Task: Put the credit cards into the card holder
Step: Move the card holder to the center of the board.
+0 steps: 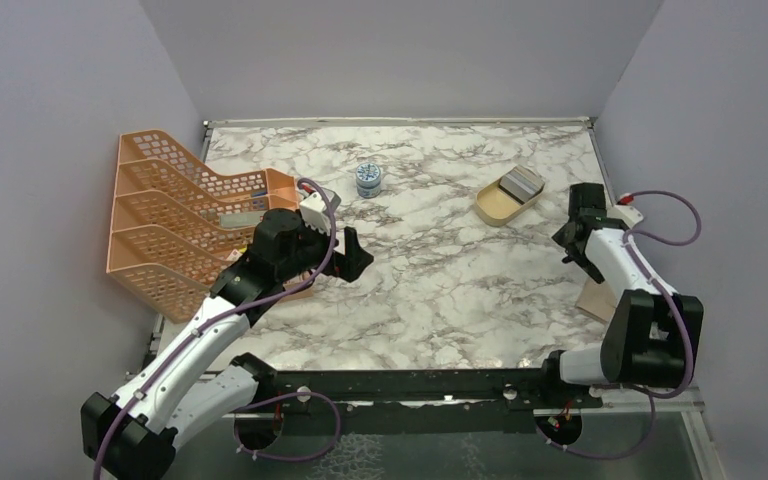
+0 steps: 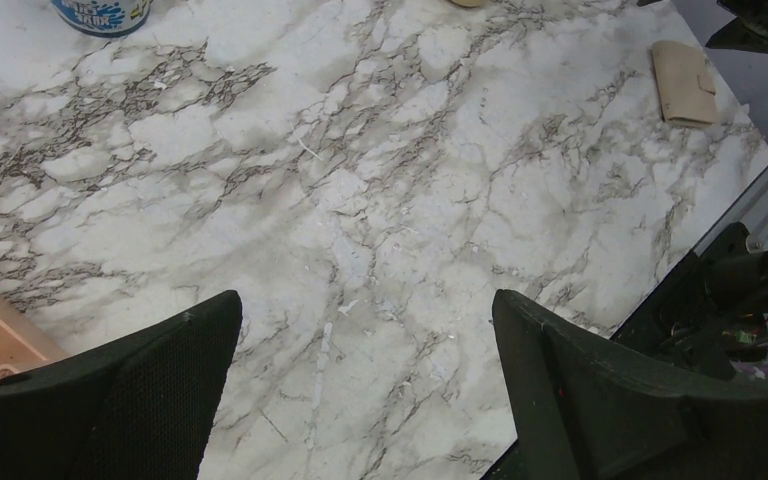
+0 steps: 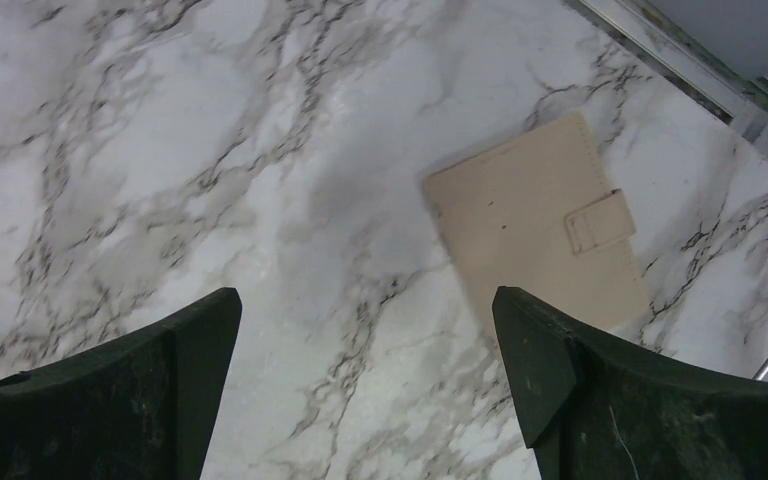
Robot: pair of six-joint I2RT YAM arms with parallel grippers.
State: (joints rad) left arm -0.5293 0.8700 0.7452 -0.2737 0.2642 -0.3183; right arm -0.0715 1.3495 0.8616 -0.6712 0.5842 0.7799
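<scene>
As the right fingers (image 3: 600, 400) gape, the card holder (image 3: 535, 235) lies ahead

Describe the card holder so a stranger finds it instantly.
Go to the right edge of the marble table, near the right gripper. The card holder lies flat there, closed. It is a tan wallet with a snap tab, unlike the rounded beige dish farther back.

no text, number or sign can be read in any view. the only printing is on the small round tub (image 1: 368, 179) at the far part of the table (image 1: 440, 290) — white marks on a blue label around its side, seen also at the top edge of the left wrist view, but too small and blurred to make out any letters
</scene>
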